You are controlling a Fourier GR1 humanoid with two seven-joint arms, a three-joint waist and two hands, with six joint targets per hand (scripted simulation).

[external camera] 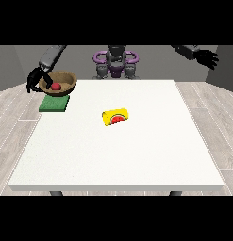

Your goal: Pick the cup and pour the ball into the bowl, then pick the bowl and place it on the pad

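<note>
A: Where's the bowl (58, 82)?
B: Over the green pad (54, 103) at the table's (137, 155) far left corner, red ball (56, 86) inside, fingers of the hand at the view's left (35, 79) curled on its rim.
A: The cup (115, 117)?
B: Lying mid-table, bare room all around it.
A: Other hand?
B: The hand at the view's right (206, 58) hangs beyond the far right corner, fingers spread, holding nothing.

The hand at the view's left (35, 79) is gripping a brown bowl (64, 80) containing a red ball (56, 86) above the green pad (54, 103); a yellow cup (115, 117) is lying sideways mid-table (137, 155).
</note>
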